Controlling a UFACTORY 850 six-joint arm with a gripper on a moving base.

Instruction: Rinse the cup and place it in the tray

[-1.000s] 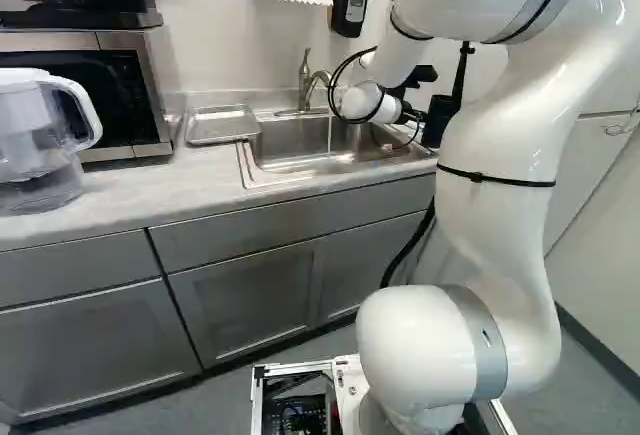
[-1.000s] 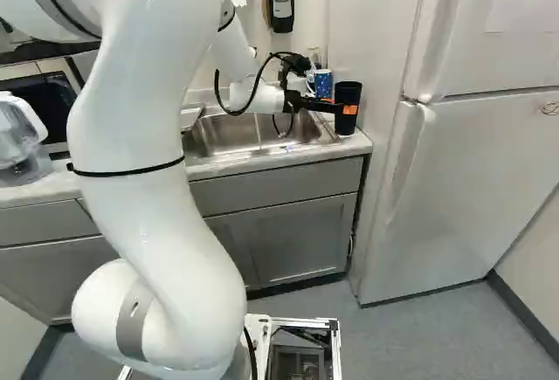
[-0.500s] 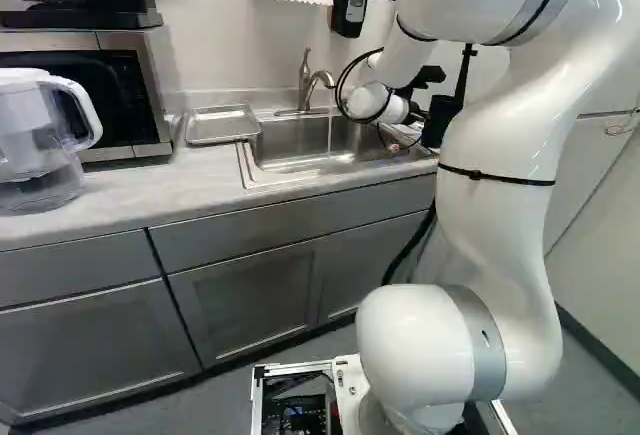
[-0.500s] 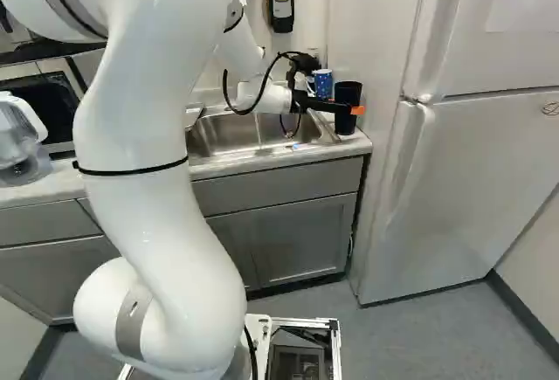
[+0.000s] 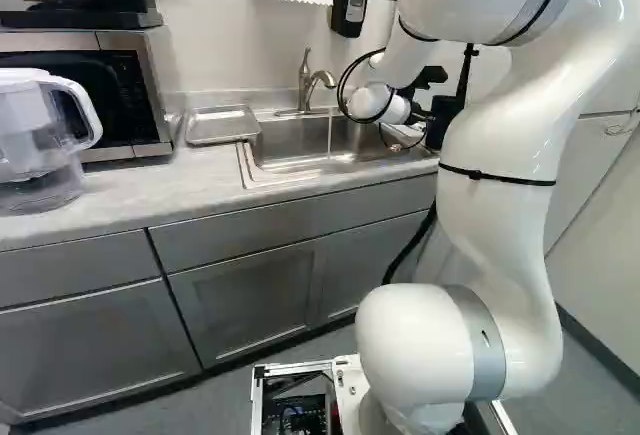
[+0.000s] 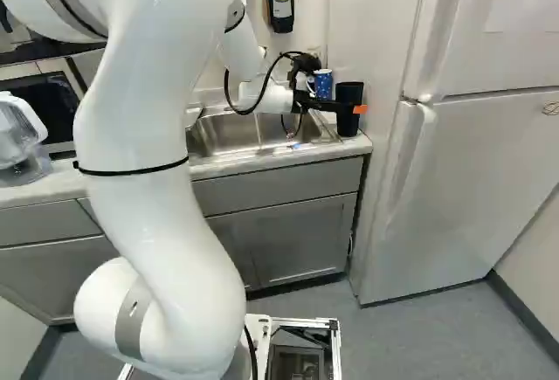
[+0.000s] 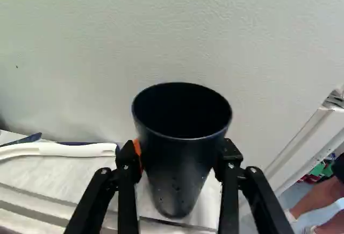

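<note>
In the right base view my gripper [image 6: 354, 109] is at the black cup [image 6: 349, 93] by the sink's right end. The wrist view shows the gripper [image 7: 180, 156] shut on the upright cup [image 7: 176, 183], one finger against each side; an orange pad [image 7: 138, 150] shows at one side. The cup's mouth is open and dark inside. Left of the sink [image 5: 290, 151] in the left base view lies a shallow metal tray [image 5: 221, 125], with nothing in it. A thin stream of water [image 5: 330, 135] runs from the faucet [image 5: 305, 80] into the basin.
A blue patterned mug [image 6: 323, 84] stands just left of the cup. The wall [image 7: 183, 35] rises close behind the cup; a white-handled brush [image 7: 64, 149] lies beside it. The fridge [image 6: 472, 179] stands to the right. A pitcher [image 5: 35, 145] and microwave [image 5: 90, 95] are farther left.
The gripper and forearm have moved a little toward the cup, and the fingers have closed on it. In the right base view the cup has shifted slightly right. The base has stayed in place.
</note>
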